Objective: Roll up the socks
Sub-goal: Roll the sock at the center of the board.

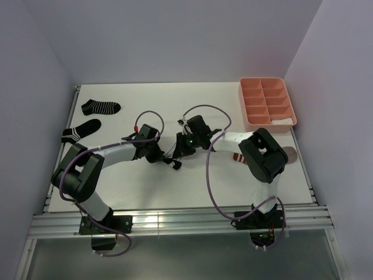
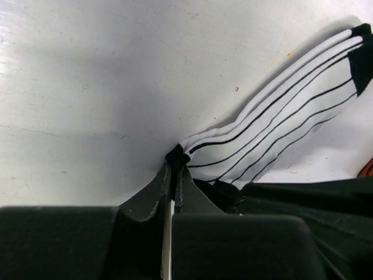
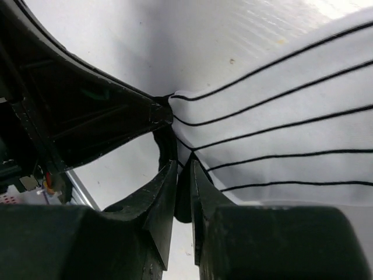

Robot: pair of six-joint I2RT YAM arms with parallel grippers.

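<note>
pinching limp striped sock [image 2: 280, 134] at black edge with shut left gripper [image 2: 176, 166]; cannot tell hold of right gripper [image 3: 183, 175], three o'clock.

You've got both arms folded inward, left gripper [image 1: 168, 157] and right gripper [image 1: 181, 152] almost touching over the worktop [image 1: 175, 111]. At left lie the rear black striped sock [image 1: 101, 107] and the nearer black striped sock [image 1: 81, 130]. The pink tray [image 1: 242, 104] (something white, perhaps a sock, in its near corner) sits rear right. The taupe sock [image 1: 291, 156] peeks from behind the right arm.
</note>
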